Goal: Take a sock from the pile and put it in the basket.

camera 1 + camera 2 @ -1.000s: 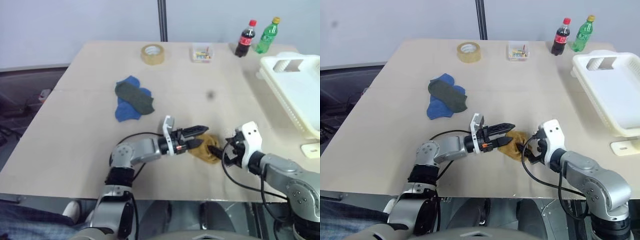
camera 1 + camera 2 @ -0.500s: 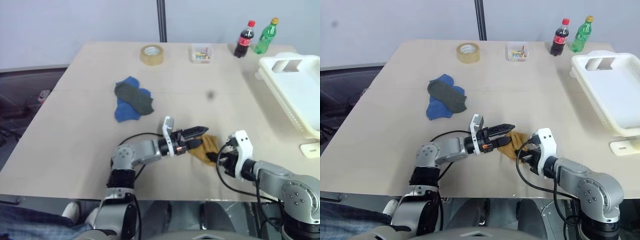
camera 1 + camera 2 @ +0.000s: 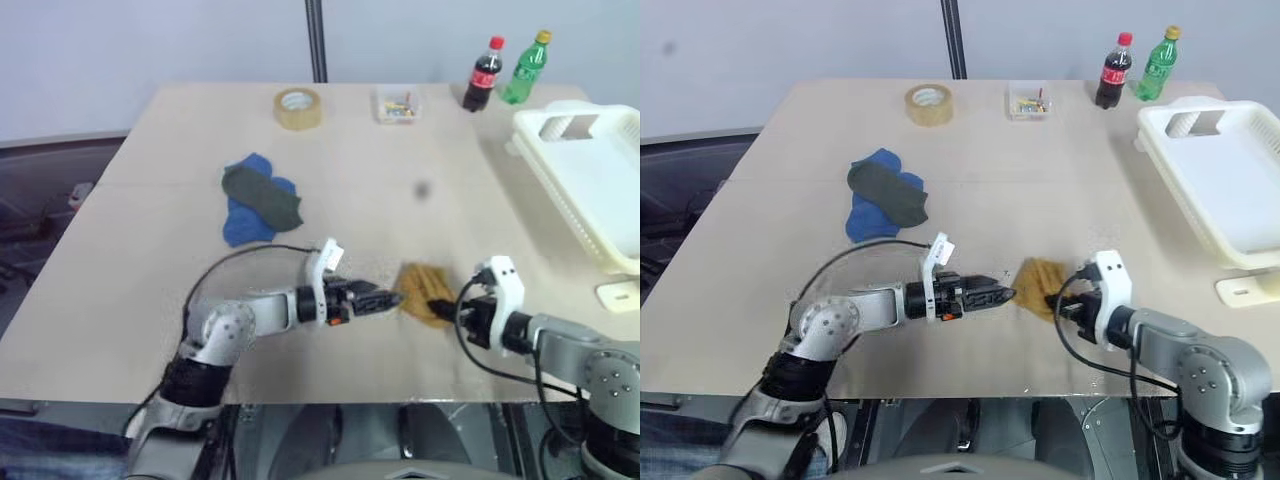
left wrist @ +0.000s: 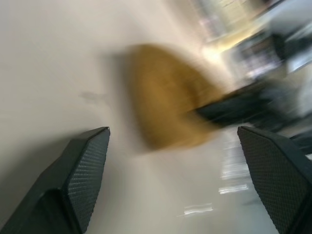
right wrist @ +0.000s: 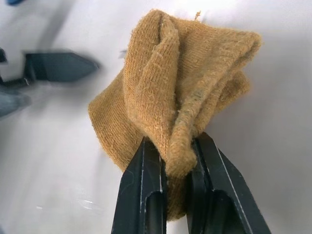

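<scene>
The mustard sock (image 5: 170,97) lies bunched on the table (image 3: 140,250) near the front edge, well apart from the blue and grey socks (image 3: 258,200) left in the pile. The right gripper (image 5: 176,155) is clamped on a fold of it. The left gripper (image 3: 385,297), fingers spread wide and holding nothing, points at the sock from just beside it. The carry to the white basket (image 3: 590,190) at the far right is not yet done.

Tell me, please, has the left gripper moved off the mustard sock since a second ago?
Yes. The left gripper has backed away from the mustard sock, toward the table's left side, fingers open.
</scene>
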Available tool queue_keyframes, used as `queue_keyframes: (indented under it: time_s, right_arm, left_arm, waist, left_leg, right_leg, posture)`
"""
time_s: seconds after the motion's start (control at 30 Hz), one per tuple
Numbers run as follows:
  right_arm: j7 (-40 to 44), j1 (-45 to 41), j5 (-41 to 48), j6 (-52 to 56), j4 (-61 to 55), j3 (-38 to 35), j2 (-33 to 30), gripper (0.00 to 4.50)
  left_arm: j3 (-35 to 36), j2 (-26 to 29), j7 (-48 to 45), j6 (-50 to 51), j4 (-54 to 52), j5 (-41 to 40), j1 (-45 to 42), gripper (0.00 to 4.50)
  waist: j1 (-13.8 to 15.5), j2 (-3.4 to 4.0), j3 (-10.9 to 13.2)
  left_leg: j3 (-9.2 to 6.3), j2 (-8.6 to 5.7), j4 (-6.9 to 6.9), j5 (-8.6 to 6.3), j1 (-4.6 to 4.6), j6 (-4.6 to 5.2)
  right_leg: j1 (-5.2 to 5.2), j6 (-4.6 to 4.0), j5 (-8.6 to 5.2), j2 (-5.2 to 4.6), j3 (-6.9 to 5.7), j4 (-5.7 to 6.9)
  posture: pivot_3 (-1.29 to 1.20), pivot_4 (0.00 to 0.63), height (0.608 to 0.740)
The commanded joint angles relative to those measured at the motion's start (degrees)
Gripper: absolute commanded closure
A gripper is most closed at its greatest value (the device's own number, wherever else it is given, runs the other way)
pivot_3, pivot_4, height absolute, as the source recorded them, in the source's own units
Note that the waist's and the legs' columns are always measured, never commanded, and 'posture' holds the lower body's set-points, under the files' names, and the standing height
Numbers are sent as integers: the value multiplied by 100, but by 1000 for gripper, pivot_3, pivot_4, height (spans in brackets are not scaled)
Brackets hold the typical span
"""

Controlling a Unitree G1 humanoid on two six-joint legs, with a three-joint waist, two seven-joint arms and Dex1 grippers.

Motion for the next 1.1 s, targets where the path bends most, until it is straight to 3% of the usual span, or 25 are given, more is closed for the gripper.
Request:
queue_keyframes:
  time_s: [0.03,0.13,0.33,0.67,0.73,0.93,1.1]
  right_arm:
    - [344,-52,119,-141,82,-241,-449,4495]
    - [739,-115,185,-332,247,-294,-940,4495]
    - [1337,-354,515,-440,552,-388,-1560,4495]
    - [1627,-807,838,-490,811,-497,-2113,4495]
    - [1689,-982,717,-511,1048,-508,-2462,4495]
    - [2061,-1782,452,-804,2383,-694,-3358,4495]
    - [2097,-3167,-509,-1466,4587,-323,-4167,4495]
  left_arm:
    - [-257,248,-745,-1638,-532,1185,58,0]
    - [-492,375,-1197,-2844,-551,2044,213,0]
    - [-562,104,-1632,-4169,-385,2682,370,0]
    - [-605,-386,-1710,-4480,-85,2969,393,0]
    - [-617,-460,-1722,-4500,-46,3025,401,0]
    - [-651,-729,-1641,-4467,-69,3122,458,0]
    - [-572,-1092,-1399,-4344,-79,3116,364,0]
  waist:
    - [11,3,3]
    - [26,9,7]
    - [53,14,17]
    - [79,14,28]
    - [85,16,29]
    - [88,15,31]
    - [94,41,51]
  left_leg:
    - [1,0,-1,-1,-2,2]
    - [0,4,-7,-13,-9,22]
    - [3,7,-10,-21,-21,35]
    - [2,7,3,-27,-24,46]
    - [1,6,8,-27,-23,47]
    - [3,5,16,-27,-22,48]
    - [20,-2,22,-26,-19,49]
  right_leg:
    - [-1,0,0,-1,-1,-4]
    - [-2,0,0,-6,-3,-17]
    - [-3,3,1,-6,-8,-41]
    - [2,6,3,-1,-17,-38]
    - [2,6,2,1,-19,-32]
    - [5,6,2,1,-19,-25]
    - [-1,7,3,-5,-2,-8]
  posture:
    - [0,150,740]
    - [0,150,740]
    - [0,150,740]
    - [0,150,740]
    - [0,150,740]
    - [0,150,740]
    - [0,150,740]
